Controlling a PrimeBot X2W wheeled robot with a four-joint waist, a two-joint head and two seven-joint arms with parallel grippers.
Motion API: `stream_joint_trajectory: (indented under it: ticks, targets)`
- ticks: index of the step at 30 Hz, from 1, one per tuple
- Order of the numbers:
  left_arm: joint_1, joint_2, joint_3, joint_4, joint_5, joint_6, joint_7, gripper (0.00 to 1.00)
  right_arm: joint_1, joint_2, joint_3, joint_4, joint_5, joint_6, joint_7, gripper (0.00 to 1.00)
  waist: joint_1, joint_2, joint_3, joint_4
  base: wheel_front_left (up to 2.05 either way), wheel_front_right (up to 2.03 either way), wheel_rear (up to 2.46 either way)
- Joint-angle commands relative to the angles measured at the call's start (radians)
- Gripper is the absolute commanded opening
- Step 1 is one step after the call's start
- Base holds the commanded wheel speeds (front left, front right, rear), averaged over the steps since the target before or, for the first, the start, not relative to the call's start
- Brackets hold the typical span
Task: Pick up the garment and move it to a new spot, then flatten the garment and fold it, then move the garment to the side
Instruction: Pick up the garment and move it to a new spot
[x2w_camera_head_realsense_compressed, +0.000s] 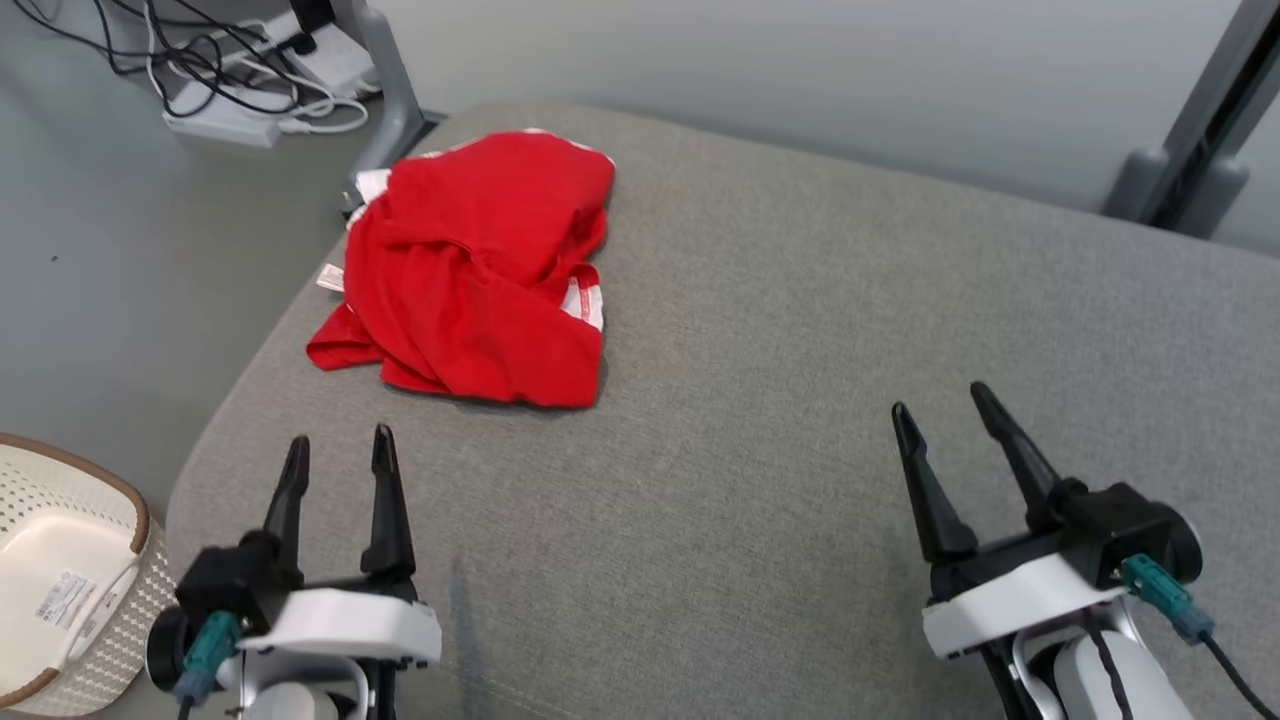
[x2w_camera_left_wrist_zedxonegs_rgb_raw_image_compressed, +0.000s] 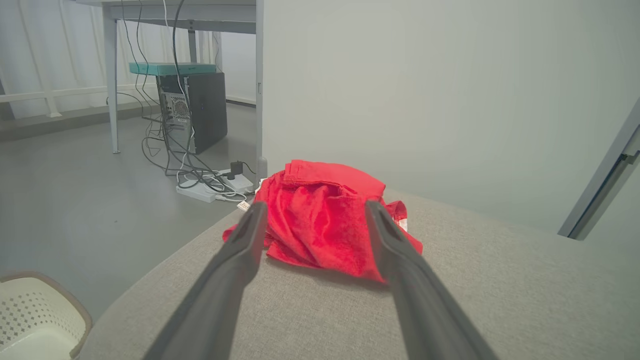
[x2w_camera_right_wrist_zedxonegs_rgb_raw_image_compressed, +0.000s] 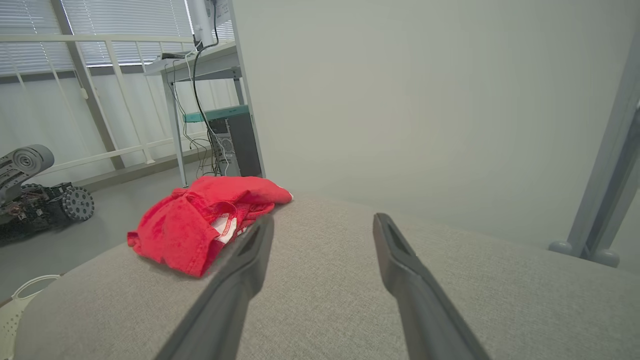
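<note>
Nearest to the camera, the left gripper (x2w_camera_head_realsense_compressed: 340, 437) hovers over the near left part of a gray cushion (x2w_camera_head_realsense_compressed: 750, 350). Its two dark fingers are spread and there is nothing between them. The right gripper (x2w_camera_head_realsense_compressed: 939, 398) is over the near right part, also spread wide and holding nothing; its fingers lean a little to the left in the head view. On the floor by the left gripper stands a white basket (x2w_camera_head_realsense_compressed: 100, 475) with a brown rim. Further on, at the far left of the cushion and close to its left edge, lies the garment (x2w_camera_head_realsense_compressed: 480, 270). It is red with some white trim, crumpled in a heap, and a small white label comes out on its left side. It is well apart from both grippers. In the left wrist view it appears straight ahead, beyond the fingertips; in the right wrist view it is ahead and to the left. Behind the cushion, on the gray floor, there is a white power strip (x2w_camera_head_realsense_compressed: 220, 125) with black and white cables (x2w_camera_head_realsense_compressed: 200, 60), then a dark computer (x2w_camera_left_wrist_zedxonegs_rgb_raw_image_compressed: 200, 110) under a desk (x2w_camera_left_wrist_zedxonegs_rgb_raw_image_compressed: 111, 85) — and a plain pale wall (x2w_camera_head_realsense_compressed: 800, 60) at the far side.
</note>
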Motion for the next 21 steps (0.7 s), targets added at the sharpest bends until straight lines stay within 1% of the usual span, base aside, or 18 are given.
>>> stream_joint_trajectory:
  ticks: [1,4,7,9,11,12,13,15,19,21]
  targets:
    - [-0.037,0.003,0.012,0.012,-0.005,-0.016,0.0,1.0,-0.021,-0.008,-0.006,-0.009,-0.015,0.0,0.005,1.0,-0.0001,0.0,0.057,-0.025,0.0,0.0,0.0]
    - [-0.1,0.008,0.03,0.055,-0.009,-0.056,0.0,1.0,-0.05,-0.008,-0.01,-0.031,-0.034,0.0,0.02,1.0,-0.0001,0.0,0.11,-0.042,0.0,0.0,0.0]
    - [-0.179,0.037,0.034,0.126,-0.014,-0.103,0.001,1.0,-0.071,-0.008,-0.01,-0.056,-0.059,0.0,0.035,1.0,-0.0001,0.0,0.157,-0.06,0.0,0.0,0.0]
    - [-0.247,0.052,0.046,0.166,-0.036,-0.126,0.018,1.0,-0.086,-0.008,-0.012,-0.074,-0.072,0.0,0.047,1.0,-0.0001,0.0,0.189,-0.071,0.0,0.0,0.0]
    - [-0.313,0.057,0.076,0.195,-0.086,-0.147,0.041,1.0,-0.096,-0.008,-0.013,-0.091,-0.082,0.0,0.057,1.0,-0.0001,0.0,0.216,-0.083,0.0,0.0,0.0]
    - [-0.377,0.079,0.098,0.224,-0.117,-0.167,0.074,1.0,-0.107,-0.008,-0.015,-0.106,-0.093,0.0,0.066,1.0,-0.0001,0.0,0.242,-0.093,0.0,0.0,0.0]
    - [-0.408,0.098,0.099,0.24,-0.118,-0.176,0.095,1.0,-0.112,-0.008,-0.015,-0.113,-0.097,0.0,0.072,1.0,-0.0001,0.0,0.254,-0.098,0.0,0.0,0.0]
    - [-0.461,0.112,0.098,0.275,-0.139,-0.191,0.15,1.0,-0.119,-0.008,-0.018,-0.125,-0.096,0.0,0.079,1.0,-0.0001,0.0,0.275,-0.107,0.0,0.0,0.0]
    - [-0.556,0.153,0.094,0.341,-0.17,-0.21,0.272,1.0,-0.133,-0.01,-0.025,-0.142,-0.102,0.0,0.091,1.0,-0.0001,0.0,0.311,-0.122,0.0,0.0,0.0]
    - [-0.591,0.157,0.101,0.379,-0.193,-0.217,0.323,1.0,-0.141,-0.01,-0.023,-0.149,-0.108,0.0,0.092,1.0,-0.0001,0.0,0.325,-0.13,0.0,0.0,0.0]
